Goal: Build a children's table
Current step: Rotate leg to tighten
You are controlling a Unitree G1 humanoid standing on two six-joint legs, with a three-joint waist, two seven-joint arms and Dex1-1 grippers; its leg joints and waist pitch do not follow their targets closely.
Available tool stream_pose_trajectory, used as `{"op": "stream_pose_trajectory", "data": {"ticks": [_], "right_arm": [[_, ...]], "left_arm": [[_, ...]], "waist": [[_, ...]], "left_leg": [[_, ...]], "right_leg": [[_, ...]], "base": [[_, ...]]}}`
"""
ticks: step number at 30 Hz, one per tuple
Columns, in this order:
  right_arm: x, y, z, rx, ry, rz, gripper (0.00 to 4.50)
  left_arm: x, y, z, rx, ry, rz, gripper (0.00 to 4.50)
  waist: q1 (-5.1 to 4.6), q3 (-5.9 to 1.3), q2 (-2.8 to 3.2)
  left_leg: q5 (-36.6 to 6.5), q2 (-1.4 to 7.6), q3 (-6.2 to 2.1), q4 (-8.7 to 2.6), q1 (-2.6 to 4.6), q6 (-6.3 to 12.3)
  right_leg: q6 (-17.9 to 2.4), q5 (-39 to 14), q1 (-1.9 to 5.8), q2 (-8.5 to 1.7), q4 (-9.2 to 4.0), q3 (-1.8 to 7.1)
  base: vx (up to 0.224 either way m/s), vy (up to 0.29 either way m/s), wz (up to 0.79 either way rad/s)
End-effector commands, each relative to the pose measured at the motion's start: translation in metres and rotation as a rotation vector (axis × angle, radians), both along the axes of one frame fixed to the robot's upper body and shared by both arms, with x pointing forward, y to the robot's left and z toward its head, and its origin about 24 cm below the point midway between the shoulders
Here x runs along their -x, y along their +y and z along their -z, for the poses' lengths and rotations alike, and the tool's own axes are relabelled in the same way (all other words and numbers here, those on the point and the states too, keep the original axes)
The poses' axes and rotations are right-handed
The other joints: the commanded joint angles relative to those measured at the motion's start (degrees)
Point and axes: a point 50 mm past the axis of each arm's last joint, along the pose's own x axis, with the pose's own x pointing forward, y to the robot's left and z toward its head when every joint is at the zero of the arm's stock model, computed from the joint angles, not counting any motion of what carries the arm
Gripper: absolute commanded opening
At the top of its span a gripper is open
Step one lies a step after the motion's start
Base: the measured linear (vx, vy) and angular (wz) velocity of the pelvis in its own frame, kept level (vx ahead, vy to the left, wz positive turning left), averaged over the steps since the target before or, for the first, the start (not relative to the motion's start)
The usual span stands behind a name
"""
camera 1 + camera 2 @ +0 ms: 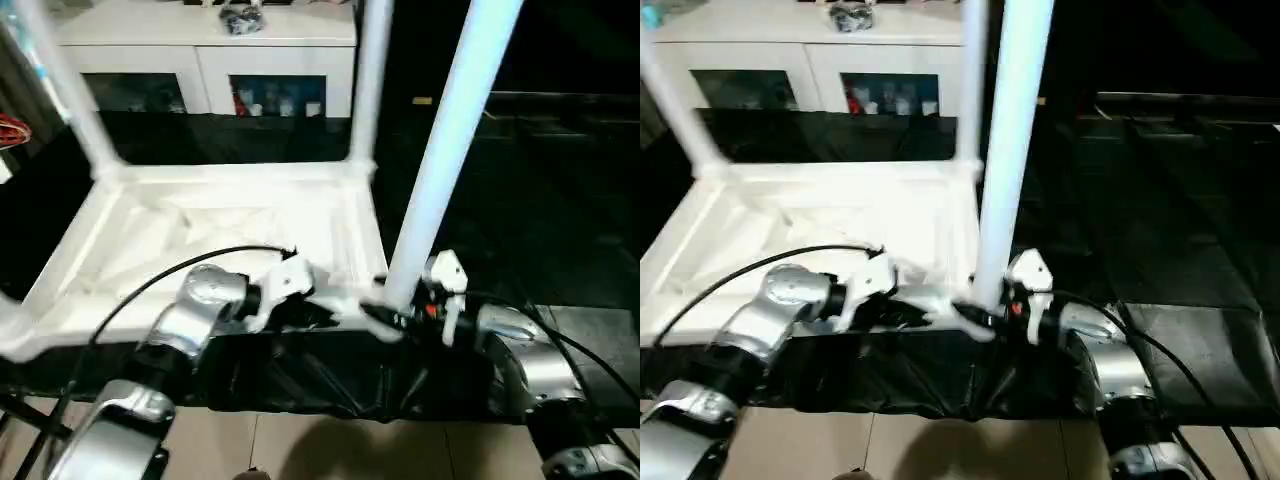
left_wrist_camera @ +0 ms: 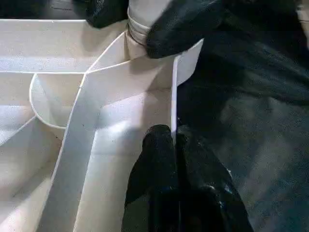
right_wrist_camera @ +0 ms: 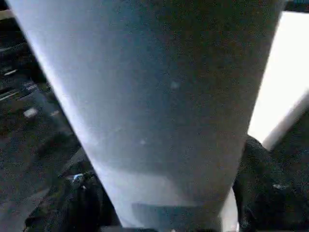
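White leg (image 1: 440,160) stands between right jaws.

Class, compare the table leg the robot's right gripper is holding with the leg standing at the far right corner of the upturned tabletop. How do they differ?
The held leg leans; the far corner leg stands upright. The right gripper clamps the held leg at its base; nothing touches the far corner leg. The held leg is at the near corner of the tabletop. Both are long white cylinders.

A work surface covered with black sheeting (image 1: 520,200) is seen, its front edge draped in folds. The white tabletop (image 1: 200,240) is laid on it ribbed side up. Beige floor tiles (image 1: 330,450) are visible below the front edge.
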Motion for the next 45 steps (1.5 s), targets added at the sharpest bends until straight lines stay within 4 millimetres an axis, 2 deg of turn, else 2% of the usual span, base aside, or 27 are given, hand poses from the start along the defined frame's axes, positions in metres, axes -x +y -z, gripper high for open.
{"op": "stream_pose_trajectory", "data": {"ticks": [1, 4, 5, 7, 8, 10, 12, 13, 14, 22, 29, 33, 35, 37, 39, 42, 43, 45], "right_arm": [[0.003, 0.049, 0.010, 0.008, 0.026, -0.077, 2.67], [-0.001, 0.062, 0.017, 0.036, 0.054, 0.012, 2.67], [-0.006, 0.069, 0.020, 0.061, 0.065, 0.095, 2.67], [-0.008, 0.073, 0.022, 0.076, 0.069, 0.140, 2.67], [-0.012, 0.075, 0.023, 0.064, 0.088, 0.192, 2.67], [-0.015, 0.079, 0.023, 0.046, 0.098, 0.236, 2.67], [-0.017, 0.079, 0.021, 0.051, 0.067, 0.239, 2.67], [-0.017, 0.079, 0.020, 0.039, 0.059, 0.225, 2.67], [-0.016, 0.077, 0.018, 0.019, 0.051, 0.201, 3.23], [-0.008, 0.054, 0.012, 0.017, -0.004, 0.026, 3.84], [0.006, 0.026, 0.002, 0.037, -0.035, -0.206, 3.84], [0.013, 0.012, -0.002, 0.072, -0.032, -0.329, 3.84], [0.020, 0.001, -0.004, 0.106, -0.016, -0.424, 3.84], [0.023, -0.002, -0.005, 0.110, 0.000, -0.459, 3.84], [0.025, -0.005, -0.006, 0.111, 0.012, -0.499, 3.84], [0.028, -0.007, -0.009, 0.115, 0.027, -0.551, 3.84], [0.028, -0.007, -0.009, 0.112, 0.031, -0.558, 3.59], [0.028, -0.007, -0.010, 0.104, 0.038, -0.567, 3.45]], "left_arm": [[-0.010, -0.035, -0.011, 0.058, -0.067, -0.069, 0.00], [-0.016, -0.045, -0.013, 0.067, -0.091, -0.145, 0.00], [-0.020, -0.051, -0.015, 0.073, -0.111, -0.201, 0.00], [-0.021, -0.053, -0.015, 0.075, -0.120, -0.230, 0.00], [-0.022, -0.056, -0.016, 0.077, -0.126, -0.250, 0.00], [-0.023, -0.061, -0.016, 0.084, -0.140, -0.267, 0.00], [-0.021, -0.063, -0.016, 0.093, -0.146, -0.258, 0.00], [-0.020, -0.063, -0.016, 0.098, -0.144, -0.247, 0.00], [-0.019, -0.062, -0.016, 0.105, -0.141, -0.230, 0.00], [-0.012, -0.042, -0.012, 0.113, -0.063, -0.133, 0.00], [-0.005, -0.020, -0.008, 0.080, 0.037, -0.022, 0.00], [0.000, -0.008, -0.007, 0.045, 0.075, 0.043, 0.00], [0.006, 0.001, -0.007, 0.025, 0.118, 0.118, 0.00], [0.009, 0.006, -0.008, 0.020, 0.135, 0.148, 0.00], [0.010, 0.010, -0.009, 0.017, 0.148, 0.168, 0.00], [0.012, 0.015, -0.011, 0.017, 0.168, 0.192, 0.00], [0.013, 0.016, -0.012, 0.020, 0.176, 0.204, 0.00], [0.015, 0.017, -0.013, 0.024, 0.195, 0.220, 0.00]], "waist": [[-0.09, -2.98, -0.67], [-0.28, -2.94, -0.60], [-0.45, -2.89, -0.40], [-0.71, -2.85, -0.50], [-0.70, -2.87, -0.57], [-0.76, -2.94, -0.27], [-0.67, -3.02, -0.47], [-0.64, -3.09, -0.37], [-0.62, -3.09, -0.39], [-0.41, -3.23, -0.32], [-0.02, -3.17, -0.34], [0.12, -3.17, -0.25], [0.13, -3.13, -0.59], [0.22, -3.09, -0.64], [0.34, -3.12, -0.54], [0.45, -3.07, -0.70], [0.51, -3.04, -0.73], [0.63, -3.06, -0.83]], "left_leg": [[-13.08, 1.70, -0.55, -3.90, -0.20, 1.93], [-12.60, 1.65, -0.49, -3.88, -0.26, 2.00], [-13.08, 1.61, -0.57, -3.94, -0.20, 1.49], [-13.84, 1.49, -0.59, -3.99, -0.02, 1.03], [-14.03, 1.43, -0.51, -3.93, -0.01, 1.34], [-14.25, 1.50, -0.62, -4.00, -0.08, 1.48], [-13.27, 1.47, -0.53, -3.90, -0.28, 2.25], [-12.98, 1.47, -0.48, -3.86, -0.32, 2.65], [-12.90, 1.47, -0.47, -3.85, -0.31, 2.79], [-11.73, 1.62, -0.34, -3.62, -0.55, 4.46], [-10.89, 1.82, -0.18, -3.43, -0.61, 5.89], [-11.77, 2.01, -0.27, -3.46, -0.59, 5.80], [-11.58, 2.06, -0.27, -3.50, -0.56, 5.62], [-11.63, 2.15, -0.25, -3.51, -0.57, 6.02], [-11.33, 2.17, -0.33, -3.51, -0.47, 5.81], [-11.33, 2.18, -0.30, -3.47, -0.53, 5.70], [-11.40, 2.18, -0.28, -3.52, -0.50, 5.57], [-11.28, 2.20, -0.30, -3.53, -0.44, 5.26]], "right_leg": [[-8.12, -20.16, 2.72, -3.72, -4.83, 2.78], [-8.43, -19.09, 2.78, -3.69, -4.81, 2.80], [-8.53, -19.60, 2.73, -3.72, -4.80, 2.73], [-8.08, -21.50, 2.70, -3.76, -5.05, 2.67], [-7.60, -22.19, 2.71, -3.78, -5.18, 2.76], [-7.48, -22.38, 2.64, -3.88, -5.18, 2.79], [-7.55, -19.92, 2.82, -3.74, -5.01, 2.85], [-7.79, -18.77, 2.83, -3.71, -4.93, 2.85], [-7.91, -18.35, 2.83, -3.67, -4.87, 2.85], [-9.49, -14.62, 3.15, -3.63, -4.49, 2.80], [-10.29, -14.03, 3.12, -3.45, -4.36, 2.69], [-10.66, -14.82, 3.01, -3.55, -4.35, 2.68], [-10.91, -14.65, 3.00, -3.57, -4.33, 2.69], [-11.25, -14.20, 3.00, -3.56, -4.25, 2.72], [-11.59, -13.69, 2.97, -3.52, -4.13, 2.69], [-11.86, -13.63, 3.03, -3.62, -4.05, 2.71], [-11.81, -14.07, 3.02, -3.62, -4.13, 2.74], [-11.95, -14.01, 3.05, -3.68, -4.06, 2.76]], "base": [[0.000, 0.000, 0.00], [0.000, 0.000, 0.00], [0.000, 0.000, 0.00], [0.000, 0.000, 0.00], [0.000, 0.000, 0.00], [0.000, 0.000, 0.00], [0.000, 0.000, 0.00], [0.000, 0.000, 0.00], [0.000, 0.000, 0.00], [0.000, 0.000, 0.00], [0.000, 0.000, 0.00], [0.000, 0.000, 0.00], [0.000, 0.000, 0.00], [0.000, 0.000, 0.00], [0.000, 0.000, 0.00], [0.000, 0.000, 0.00], [0.000, 0.000, 0.00], [0.000, 0.000, 0.00]]}}
